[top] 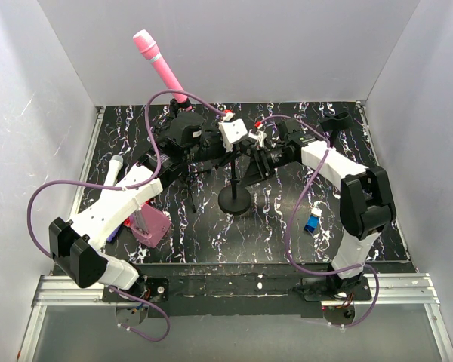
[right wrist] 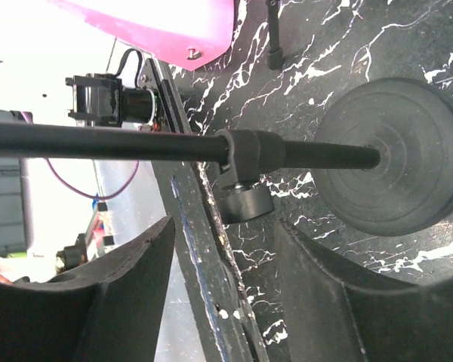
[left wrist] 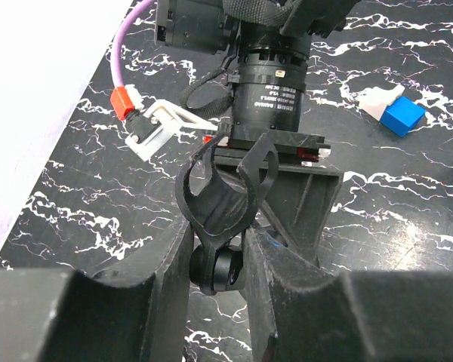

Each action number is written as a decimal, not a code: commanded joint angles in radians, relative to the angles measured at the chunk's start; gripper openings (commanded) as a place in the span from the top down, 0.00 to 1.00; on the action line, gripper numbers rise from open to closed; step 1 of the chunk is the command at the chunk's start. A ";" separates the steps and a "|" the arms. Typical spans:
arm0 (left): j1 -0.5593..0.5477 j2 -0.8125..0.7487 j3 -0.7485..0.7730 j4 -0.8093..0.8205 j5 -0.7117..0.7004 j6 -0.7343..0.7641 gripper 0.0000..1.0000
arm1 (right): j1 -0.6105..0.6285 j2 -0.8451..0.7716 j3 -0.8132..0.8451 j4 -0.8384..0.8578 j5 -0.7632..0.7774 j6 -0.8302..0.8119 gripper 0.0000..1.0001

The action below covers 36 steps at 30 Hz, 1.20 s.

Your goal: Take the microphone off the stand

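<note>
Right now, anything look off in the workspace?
Yes. The mic clip, between the left fingers, is empty, yet the pink microphone juts up tilted by the back wall. What supports it is hidden.

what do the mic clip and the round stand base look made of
Mic clip: likely moulded black plastic, slightly glossy; thin curved walls catch highlights. Round stand base: probably metal with matte black coating; thick disc with concentric rings, though hard plastic is possible.
</note>
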 commanded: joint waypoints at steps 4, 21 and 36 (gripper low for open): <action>0.005 -0.025 0.034 0.023 -0.009 0.021 1.00 | -0.009 0.041 0.011 0.093 0.048 0.108 0.58; 0.005 -0.019 0.024 0.032 -0.017 0.019 1.00 | 0.000 0.007 -0.127 0.131 0.479 -0.013 0.92; 0.005 -0.020 0.021 0.029 -0.010 0.022 1.00 | -0.009 -0.079 -0.026 0.179 0.123 -0.270 0.44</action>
